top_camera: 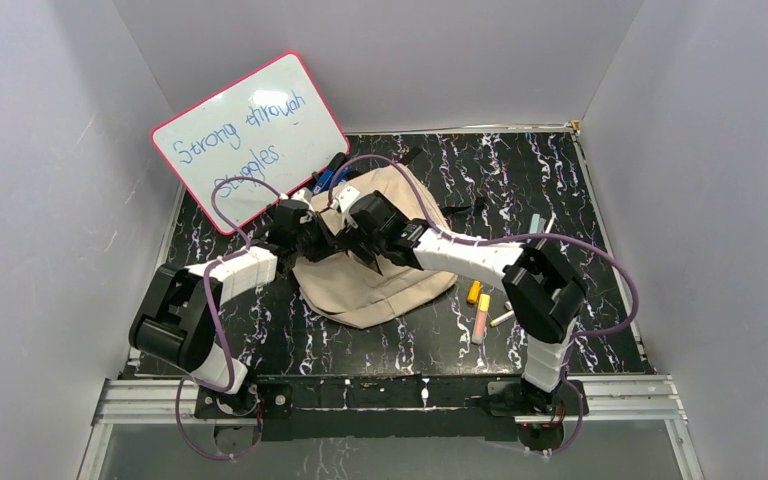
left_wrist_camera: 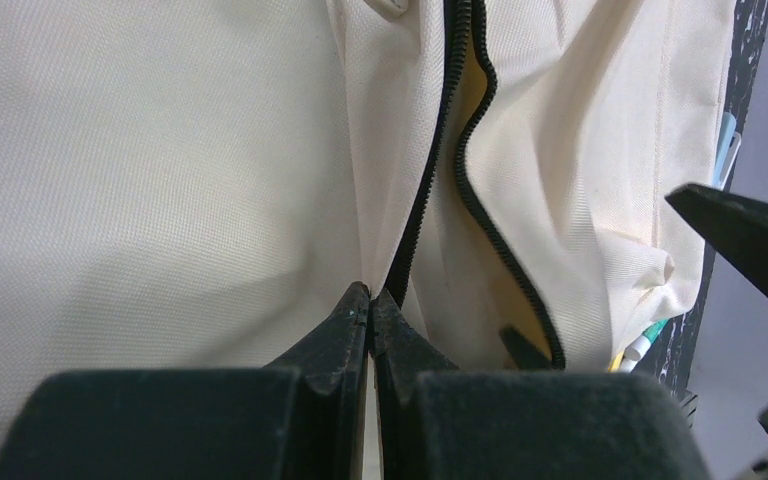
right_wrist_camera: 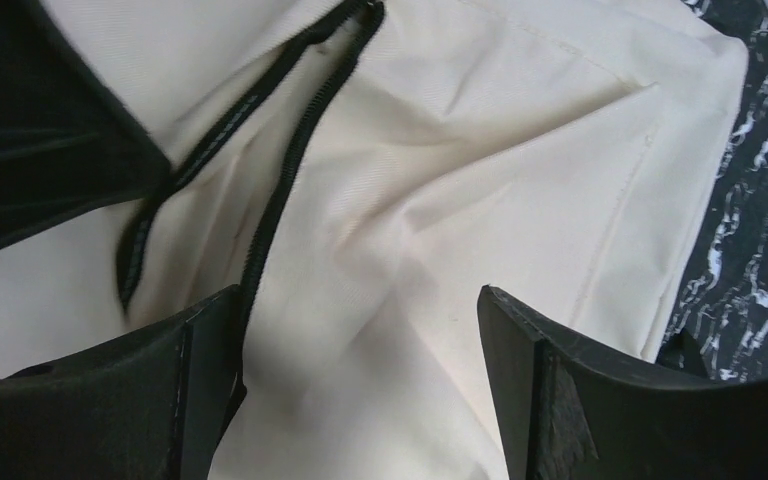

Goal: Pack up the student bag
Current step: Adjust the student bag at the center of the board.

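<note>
left end effector [left_wrist_camera: 370,300] on student bag [left_wrist_camera: 160,180]

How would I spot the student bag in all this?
Find the black marbled table. At its centre lies the student bag: a large, limp beige fabric heap with a black zipper. Unlike the small bright markers beside it, it is soft.

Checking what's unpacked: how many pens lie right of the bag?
5: orange pen, pink pen, white pen near the front; two pale pens farther back. Some may be hidden.
</note>
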